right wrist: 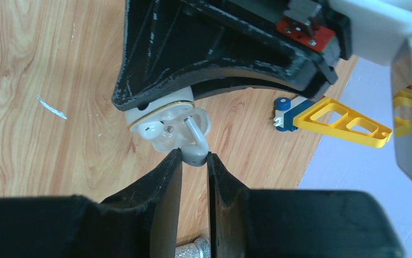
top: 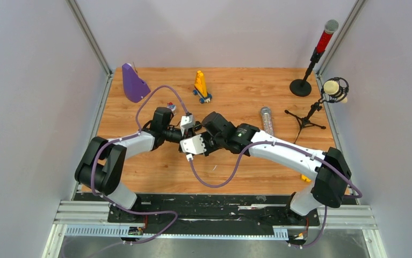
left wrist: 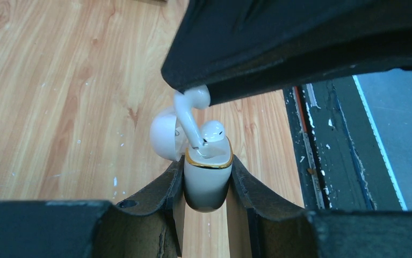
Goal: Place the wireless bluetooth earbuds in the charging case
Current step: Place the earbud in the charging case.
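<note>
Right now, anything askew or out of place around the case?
The white earbud in the right gripper meets the open charging case, clamped in the left gripper, with its stem slanted, not in line with the case body. Also a thin white sliver lies loose on the wooden table.

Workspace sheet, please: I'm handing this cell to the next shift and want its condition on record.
Surface: wooden tabletop, white flecks, one white sliver.
Job's things: white charging case, lid open; seated earbud in it; second earbud stem-down at the case mouth.
Clutter: purple wedge, yellow toy, glittery silver microphone.
Grippers: left gripper shut on charging case; right gripper shut on second earbud.
Cables: purple cable loops over the tabletop.
Surroundings: grey walls; red microphone and cream microphone on stands, right side.
</note>
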